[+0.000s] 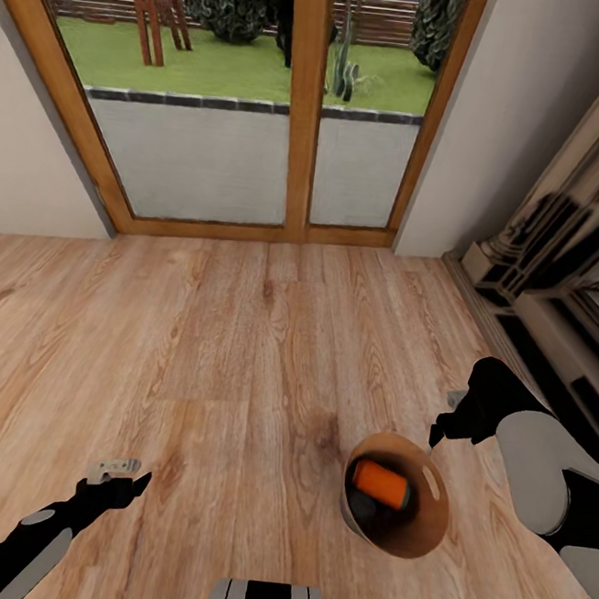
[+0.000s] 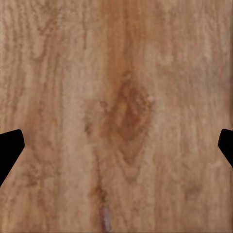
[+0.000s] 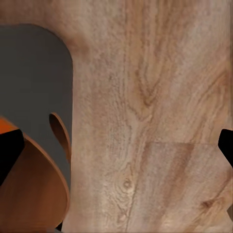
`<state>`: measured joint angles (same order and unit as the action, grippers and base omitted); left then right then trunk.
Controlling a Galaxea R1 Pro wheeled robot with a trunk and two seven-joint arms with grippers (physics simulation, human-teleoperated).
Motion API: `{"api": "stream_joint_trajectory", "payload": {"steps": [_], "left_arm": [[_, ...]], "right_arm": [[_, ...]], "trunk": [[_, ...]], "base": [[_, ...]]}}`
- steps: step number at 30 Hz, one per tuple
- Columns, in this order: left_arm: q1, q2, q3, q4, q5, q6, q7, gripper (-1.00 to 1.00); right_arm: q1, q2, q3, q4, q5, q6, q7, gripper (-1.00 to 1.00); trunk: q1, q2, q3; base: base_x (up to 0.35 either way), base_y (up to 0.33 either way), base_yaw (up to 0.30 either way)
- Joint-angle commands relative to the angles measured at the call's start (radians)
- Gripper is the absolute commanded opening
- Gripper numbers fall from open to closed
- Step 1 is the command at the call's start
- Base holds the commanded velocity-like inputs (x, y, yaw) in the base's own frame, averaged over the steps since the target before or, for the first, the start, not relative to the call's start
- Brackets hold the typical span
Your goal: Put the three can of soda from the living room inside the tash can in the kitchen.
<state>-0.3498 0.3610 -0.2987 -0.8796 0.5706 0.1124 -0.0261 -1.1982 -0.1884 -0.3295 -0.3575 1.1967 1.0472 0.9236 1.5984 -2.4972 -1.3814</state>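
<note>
The tash can [image 1: 423,526], round with a brown wood-toned inside, stands on the wood-plank floor at the lower right of the head view. One orange can of soda [image 1: 382,483] lies on its side inside it, and a dark shape under that can is unclear. My right gripper [image 1: 443,427] hovers just beyond the bin's far right rim, open. The right wrist view has the bin's brown inner wall [image 3: 34,194] beside one fingertip [image 3: 8,153], with an orange sliver at the frame's edge. My left gripper [image 1: 124,478] hangs open over bare floor [image 2: 121,111].
Wood-framed glass doors [image 1: 301,106] with a garden behind them close off the far side. A pale stone fireplace surround [image 1: 561,272] lines the right wall. Pale walls flank the doors. Open plank floor [image 1: 241,330] lies between me and the doors.
</note>
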Motion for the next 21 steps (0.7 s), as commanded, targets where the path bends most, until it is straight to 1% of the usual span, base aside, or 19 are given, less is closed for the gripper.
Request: {"api": "stream_joint_trajectory", "payload": {"steps": [1, 3, 8, 12, 17, 21], "left_arm": [[0.000, 0.000, 0.000, 0.001, 0.000, 0.000, 0.000, 1.00], [0.000, -0.001, 0.000, 0.002, 0.000, 0.001, 0.000, 1.00], [0.000, -0.003, 0.000, 0.010, 0.000, 0.001, 0.000, 1.00], [0.000, -0.006, 0.000, 0.020, 0.000, 0.001, 0.000, 1.00], [0.000, -0.008, 0.000, 0.027, 0.000, 0.000, 0.000, 1.00], [0.000, -0.008, 0.000, 0.030, 0.000, 0.000, 0.000, 1.00]], "right_arm": [[0.002, 0.000, 0.000, 0.000, -0.001, 0.000, 0.000, 1.00], [0.016, 0.000, -0.002, -0.003, -0.003, 0.000, 0.000, 1.00], [0.060, 0.000, -0.005, -0.053, -0.009, 0.000, 0.002, 1.00], [0.082, 0.002, -0.006, -0.074, -0.011, 0.000, 0.005, 1.00], [0.093, 0.006, -0.007, -0.091, -0.012, 0.000, 0.006, 1.00], [0.116, 0.010, -0.007, -0.129, -0.012, 0.000, 0.006, 1.00]], "trunk": [[-0.004, 0.007, 0.003], [-0.011, 0.021, 0.010], [-0.031, 0.056, 0.025], [-0.046, 0.084, 0.038], [-0.065, 0.119, 0.053], [-0.080, 0.147, 0.066]], "base": [[0.000, 0.000, 0.000], [0.000, 0.000, 0.000], [0.000, 0.000, 0.000], [0.000, 0.000, 0.000], [0.000, 0.000, 0.000], [0.000, 0.000, 0.000]]}}
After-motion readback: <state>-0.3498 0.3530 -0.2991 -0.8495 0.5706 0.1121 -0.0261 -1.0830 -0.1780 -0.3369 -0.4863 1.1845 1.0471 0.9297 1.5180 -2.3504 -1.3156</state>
